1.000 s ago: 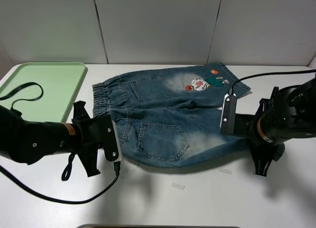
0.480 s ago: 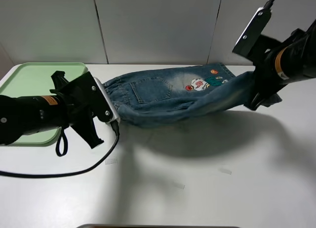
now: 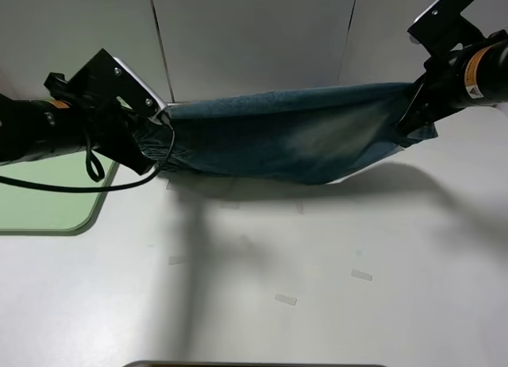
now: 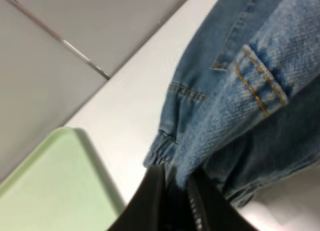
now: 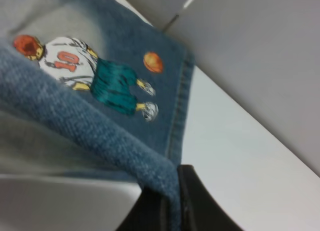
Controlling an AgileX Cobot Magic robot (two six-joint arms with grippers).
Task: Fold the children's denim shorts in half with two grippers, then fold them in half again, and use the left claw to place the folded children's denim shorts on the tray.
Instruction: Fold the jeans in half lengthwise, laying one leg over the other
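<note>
Ext. high: shorts (image 3: 294, 141) hang stretched betw. left gripper (image 3: 155, 130) and right gripper (image 3: 413, 122), lifted higher than 0.5 s ago, pocket and patch now hidden, tray (image 3: 40, 204) at left; left wrist: jaws clamped on waistband; right wrist: jaws clamped on leg hem, patch (image 5: 75, 66) reads "10".

shorts (image 3: 294, 141): denim cloth, matt, coarse twill weave showing up close, faded pale in patches, tan thread in the seams.
patch (image 5: 90, 71): smooth flat-coloured figure lying on the denim.
tray (image 3: 48, 204): pale-green plastic, smooth and even.
table (image 3: 317, 264): white, smooth, matt.
</note>
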